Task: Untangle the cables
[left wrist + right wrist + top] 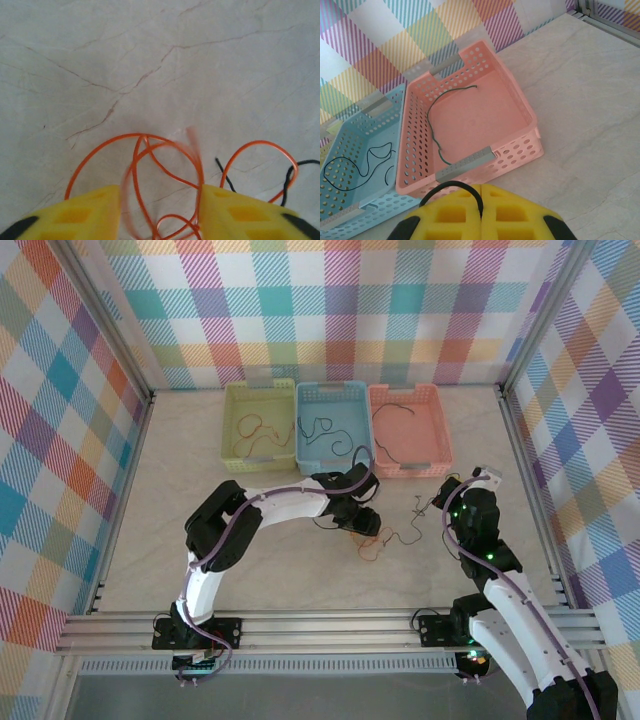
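Straddling the orange cable (140,135), your left gripper (160,192) stands parted; your right gripper (481,187) is clenched on a black cable (451,183).

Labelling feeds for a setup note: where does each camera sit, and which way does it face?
Top external: above, behind the bases, looking down on the table, pink basket, blue basket, left arm and right arm.
Left wrist: on the left arm, facing down at an orange cable between the fingers of the open left gripper.
Right wrist: on the right arm, facing forward past the right gripper, shut on a black cable, toward the baskets.
Shared: top external and right wrist show both baskets.
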{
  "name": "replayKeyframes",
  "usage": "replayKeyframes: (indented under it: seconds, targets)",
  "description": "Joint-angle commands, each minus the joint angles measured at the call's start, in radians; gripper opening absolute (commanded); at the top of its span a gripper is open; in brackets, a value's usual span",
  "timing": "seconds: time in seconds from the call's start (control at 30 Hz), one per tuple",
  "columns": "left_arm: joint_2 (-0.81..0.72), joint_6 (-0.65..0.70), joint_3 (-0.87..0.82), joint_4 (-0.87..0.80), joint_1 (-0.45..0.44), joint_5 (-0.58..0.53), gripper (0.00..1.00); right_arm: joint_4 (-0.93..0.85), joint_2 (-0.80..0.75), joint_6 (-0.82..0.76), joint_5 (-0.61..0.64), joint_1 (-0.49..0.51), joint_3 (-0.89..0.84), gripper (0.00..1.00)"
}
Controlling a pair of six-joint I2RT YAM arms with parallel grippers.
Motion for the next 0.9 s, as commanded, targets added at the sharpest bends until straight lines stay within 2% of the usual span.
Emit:
replayKeyframes:
  seconds: [0.0, 0.1, 0.17, 0.23, 0.33, 0.5, 0.63, 0.7, 0.87]
  targets:
    - [0.01, 0.013, 0.027, -0.068, -0.006, 0.02, 0.31, 0.011, -0.014, 0.007, -0.004, -0.007, -0.01, 0.0]
    - [-0.021, 0.011, 0.005, -0.064, -0.004, -0.032, 0.07, 0.001, -0.025, 0.003, 0.001, -0.007, -0.01, 0.0]
    - [-0.074, 0.01, -0.039, -0.05, 0.003, -0.102, 0.0, -0.01, -0.036, 0.002, 0.01, -0.007, -0.01, 0.0]
    - [-0.148, -0.003, -0.107, -0.019, 0.028, -0.14, 0.0, -0.02, -0.054, 0.003, 0.029, -0.008, -0.016, 0.0]
    - [-0.263, -0.016, -0.213, 0.01, 0.079, -0.133, 0.0, -0.03, -0.086, 0.002, 0.057, -0.009, -0.027, 0.0]
    - [-0.417, 0.005, -0.343, -0.024, 0.125, -0.195, 0.0, -0.087, -0.11, 0.008, 0.116, -0.009, -0.013, 0.0]
    - [-0.548, -0.018, -0.486, 0.03, 0.189, -0.237, 0.0, -0.123, -0.201, 0.014, 0.204, -0.01, -0.034, 0.0]
    - [-0.608, -0.04, -0.56, 0.08, 0.236, -0.217, 0.0, -0.148, -0.255, 0.014, 0.252, -0.01, -0.04, 0.0]
    - [-0.718, -0.072, -0.696, 0.147, 0.344, -0.202, 0.0, -0.222, -0.25, 0.033, 0.397, -0.022, -0.017, 0.0]
